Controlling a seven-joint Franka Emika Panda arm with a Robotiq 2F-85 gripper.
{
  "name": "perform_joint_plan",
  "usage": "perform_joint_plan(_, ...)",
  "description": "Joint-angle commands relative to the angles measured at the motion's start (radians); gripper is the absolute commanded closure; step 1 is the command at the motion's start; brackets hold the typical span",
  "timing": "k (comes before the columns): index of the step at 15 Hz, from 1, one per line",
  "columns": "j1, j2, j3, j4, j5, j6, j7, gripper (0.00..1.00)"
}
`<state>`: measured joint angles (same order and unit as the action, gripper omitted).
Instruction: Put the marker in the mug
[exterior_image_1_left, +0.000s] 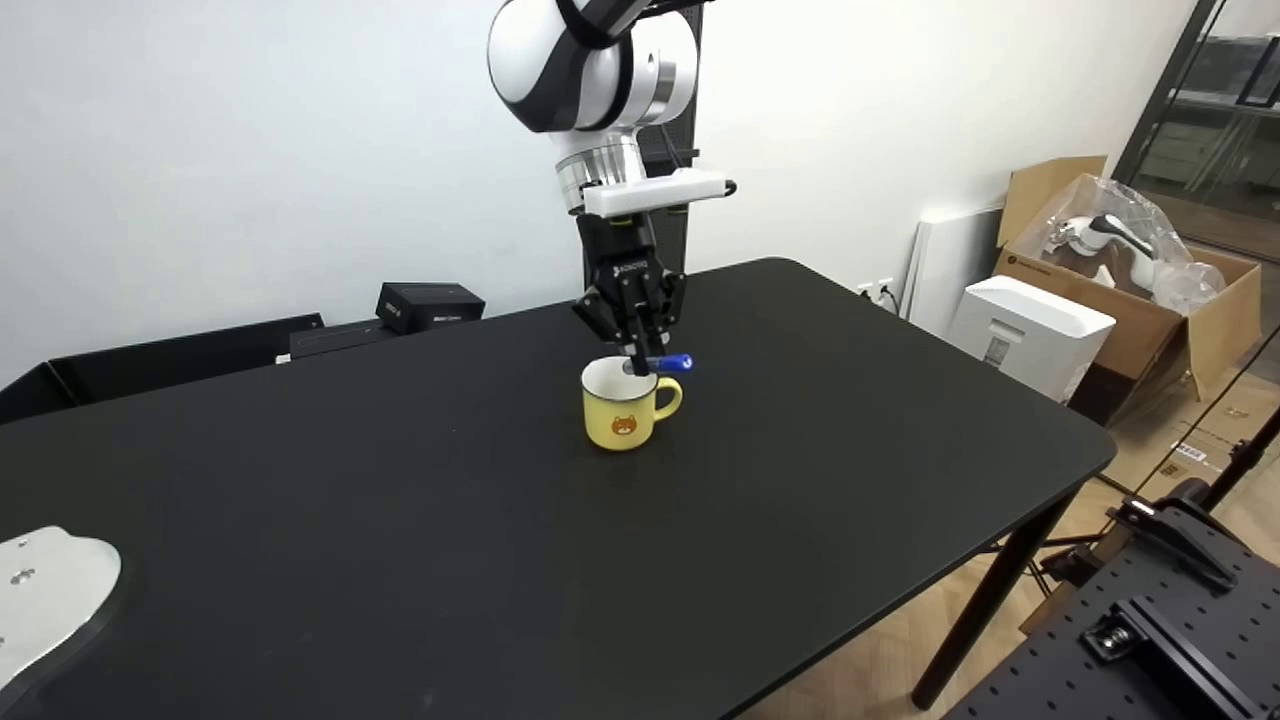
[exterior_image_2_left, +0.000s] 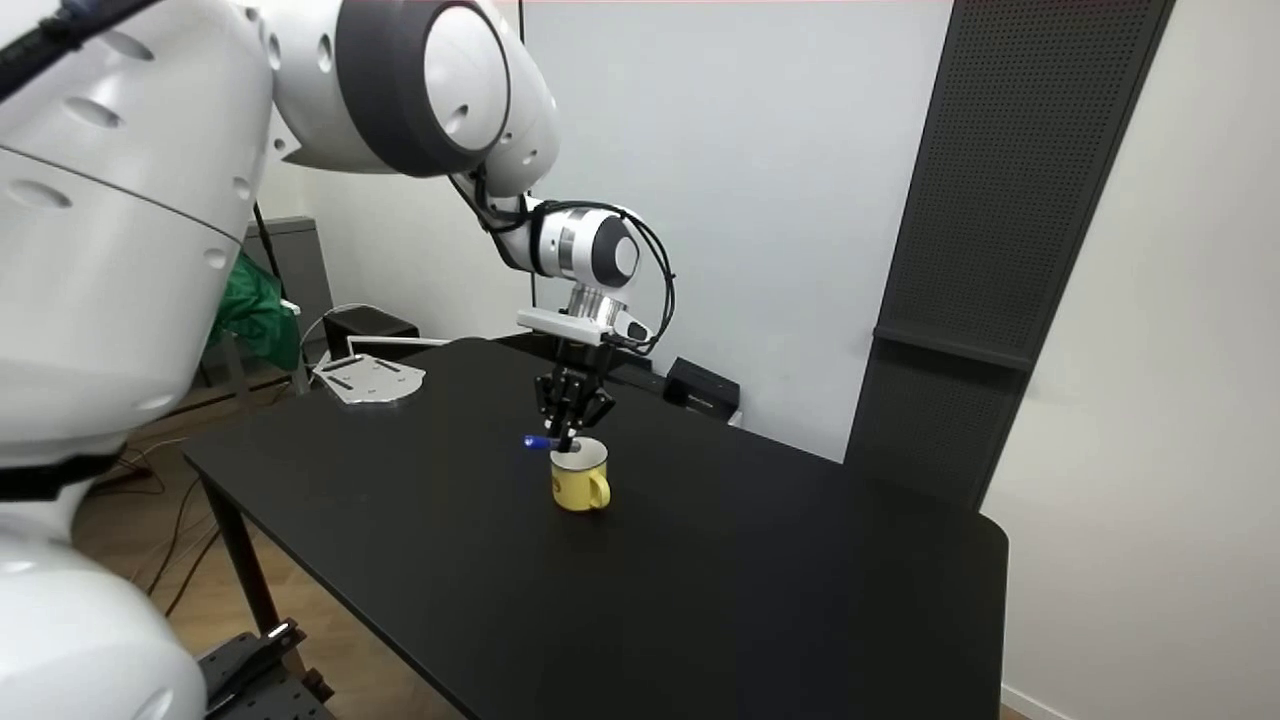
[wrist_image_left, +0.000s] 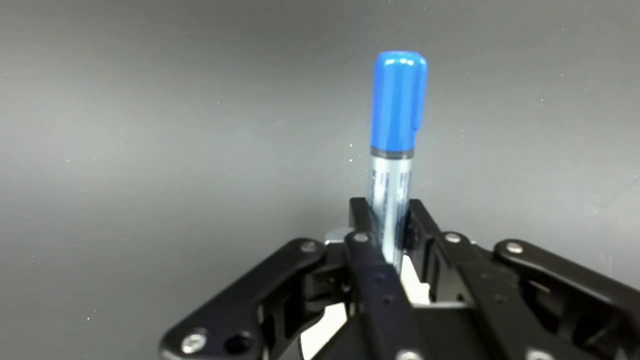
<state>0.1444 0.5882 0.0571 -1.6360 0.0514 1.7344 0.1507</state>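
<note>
The gripper (wrist_image_left: 388, 212) pinches the marker (wrist_image_left: 392, 152) by its barrel, nearly level, tail end above the mug (exterior_image_1_left: 607, 412), poised, we judge, for a drop; the mug stands upright on the desk (exterior_image_1_left: 820, 420), presumably to receive it. We count one gripper, one marker, one mug.

Bright walls (exterior_image_1_left: 300, 150) in both exterior views! Wrist view: glare at nine o'clock on the table (wrist_image_left: 100, 135), marker (wrist_image_left: 392, 155) glinting at twelve, its print (wrist_image_left: 380, 192) blurred!
</note>
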Motion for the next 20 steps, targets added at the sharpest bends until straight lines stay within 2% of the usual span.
perform_joint_plan(1, -0.009, 0.062, 0.0, 0.103, 0.016, -0.04, 0.012, 0.95)
perform_joint_plan(10, -0.026, 0.147, -0.003, 0.197, 0.069, -0.044, 0.031, 0.95)
perform_joint_plan(11, -0.026, 0.153, -0.004, 0.204, 0.071, -0.044, 0.037, 0.86)
perform_joint_plan(12, -0.027, 0.158, -0.005, 0.21, 0.073, -0.044, 0.039, 0.54)
perform_joint_plan(14, -0.028, 0.164, -0.007, 0.218, 0.078, -0.042, 0.046, 0.48)
perform_joint_plan(20, -0.029, 0.161, -0.016, 0.221, 0.081, -0.028, 0.058, 0.07)
